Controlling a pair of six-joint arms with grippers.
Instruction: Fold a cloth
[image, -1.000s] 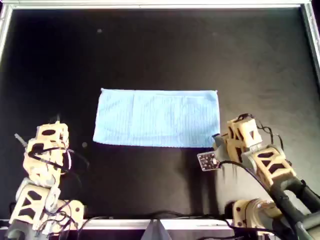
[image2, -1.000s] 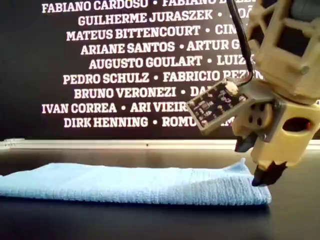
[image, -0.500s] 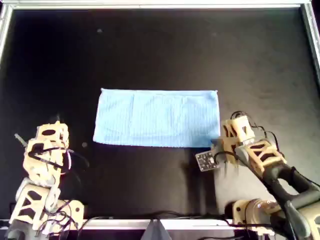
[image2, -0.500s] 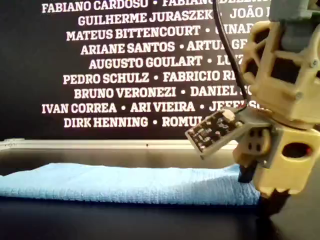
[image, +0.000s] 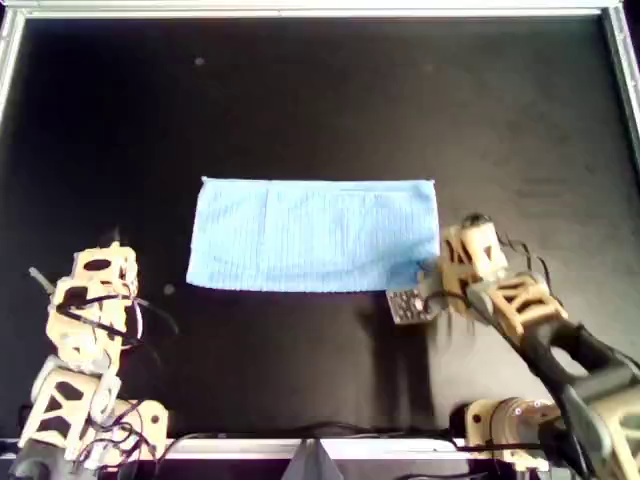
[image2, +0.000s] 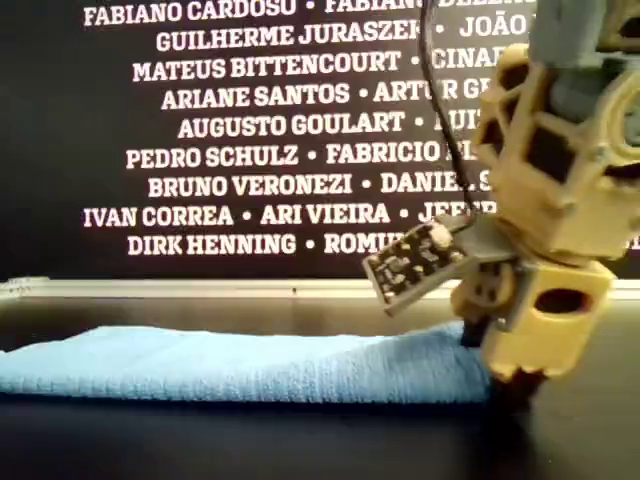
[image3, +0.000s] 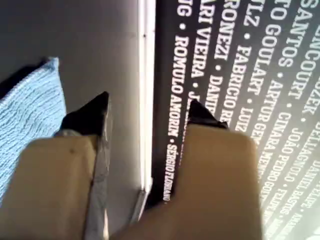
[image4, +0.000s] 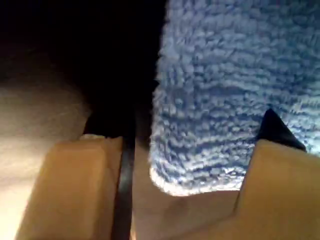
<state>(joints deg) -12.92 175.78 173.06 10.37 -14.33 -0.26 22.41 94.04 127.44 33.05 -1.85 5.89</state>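
Currently light blue cloth (image: 315, 236) flat at overhead centre. My second gripper (image4: 185, 150) spread wide, straddling its corner. My first gripper (image3: 145, 115) parted, empty. Risk: closing pinches only top layer, corner slips.

Light blue ribbed cloth (image: 315, 236) on seemingly black table (image: 300, 100)

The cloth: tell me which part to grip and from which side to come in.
Grip the cloth at its near corner on the overhead view's right, coming from that open side. It lies flat as a long rectangle, and my second gripper already straddles that corner's edge, jaws open.
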